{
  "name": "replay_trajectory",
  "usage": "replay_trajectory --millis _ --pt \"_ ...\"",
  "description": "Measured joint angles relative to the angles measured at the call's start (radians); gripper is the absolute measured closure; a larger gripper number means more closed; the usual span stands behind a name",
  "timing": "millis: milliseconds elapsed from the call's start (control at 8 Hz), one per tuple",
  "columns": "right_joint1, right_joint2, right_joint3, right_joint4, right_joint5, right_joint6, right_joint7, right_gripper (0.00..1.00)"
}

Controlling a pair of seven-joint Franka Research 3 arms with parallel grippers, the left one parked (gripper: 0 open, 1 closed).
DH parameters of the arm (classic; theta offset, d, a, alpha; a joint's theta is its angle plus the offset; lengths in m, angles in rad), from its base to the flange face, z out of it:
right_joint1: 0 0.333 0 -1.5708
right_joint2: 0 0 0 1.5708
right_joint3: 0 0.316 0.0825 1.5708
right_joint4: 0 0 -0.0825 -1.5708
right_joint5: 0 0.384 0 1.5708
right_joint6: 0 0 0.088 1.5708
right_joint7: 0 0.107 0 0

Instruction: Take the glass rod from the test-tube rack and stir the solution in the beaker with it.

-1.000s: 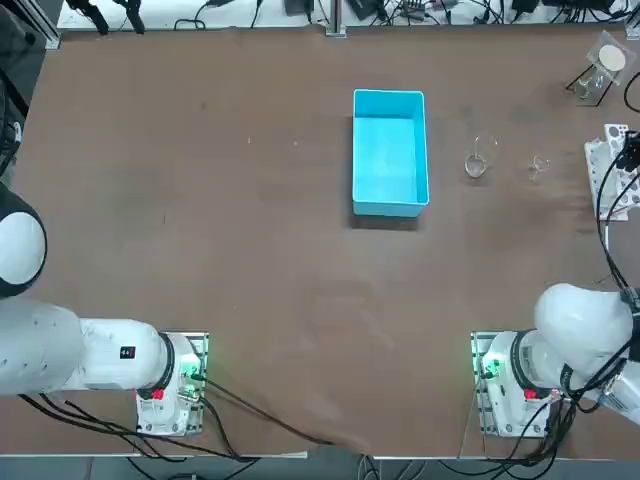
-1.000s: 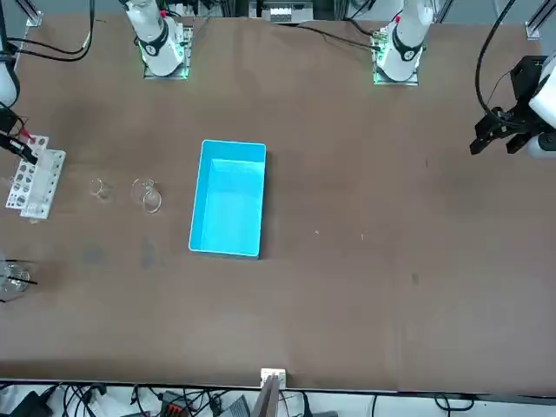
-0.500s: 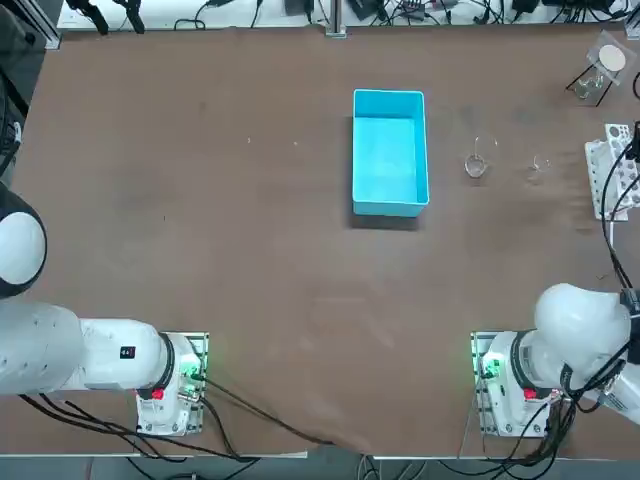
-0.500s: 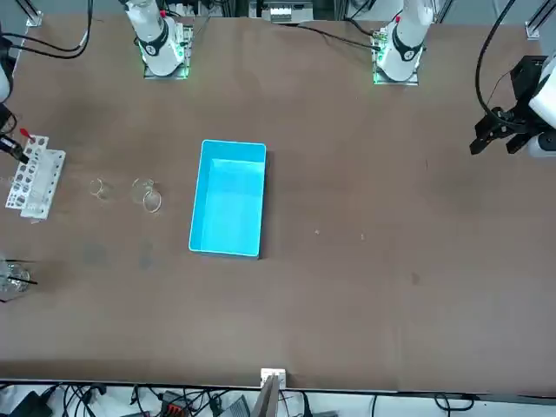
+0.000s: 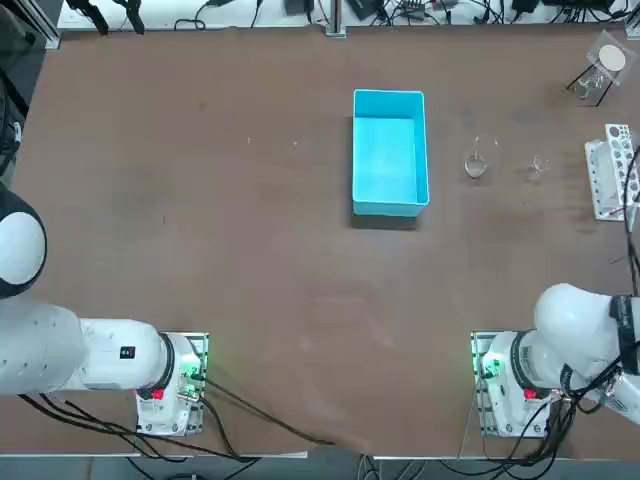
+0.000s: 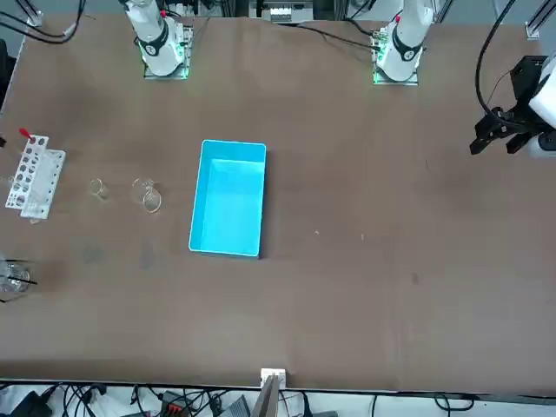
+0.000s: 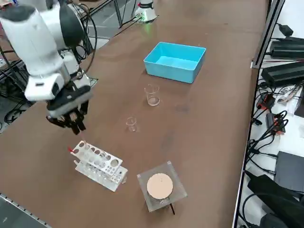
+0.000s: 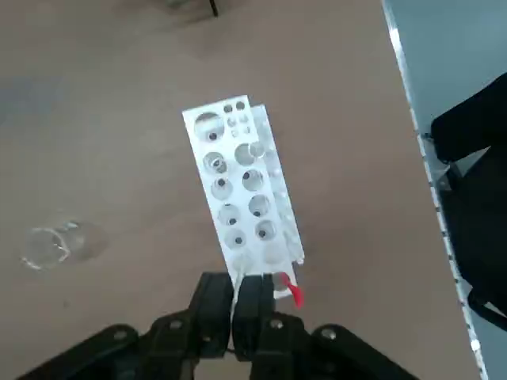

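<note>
The white test-tube rack lies at the table's right end. My right gripper hangs a little above the rack's near end, beside a red-tipped piece. Its fingers are shut, with a thin pale sliver pinched between the pads that looks like the glass rod. The top and front views do not show the gripper. The beaker stands upright between the rack and the blue tray. Its solution is too clear to make out.
A tinier clear glass stands between beaker and rack. The blue tray sits mid-table. A tripod stand with a white-centred gauze on top stands at the far right corner, beyond the rack.
My right gripper has lifted off the rack, staying shut. It has left the top and front views, where it was over the rack a second ago.
</note>
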State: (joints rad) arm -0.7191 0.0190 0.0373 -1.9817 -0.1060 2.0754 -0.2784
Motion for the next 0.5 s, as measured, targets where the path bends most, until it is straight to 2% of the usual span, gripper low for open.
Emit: replay_trajectory --millis 250,500 --pt "0.049 -0.029 0.011 0.157 0.004 -0.180 0.011 0.94" --pt "0.204 -0.030 0.019 0.234 0.009 -0.327 0.130 0.94"
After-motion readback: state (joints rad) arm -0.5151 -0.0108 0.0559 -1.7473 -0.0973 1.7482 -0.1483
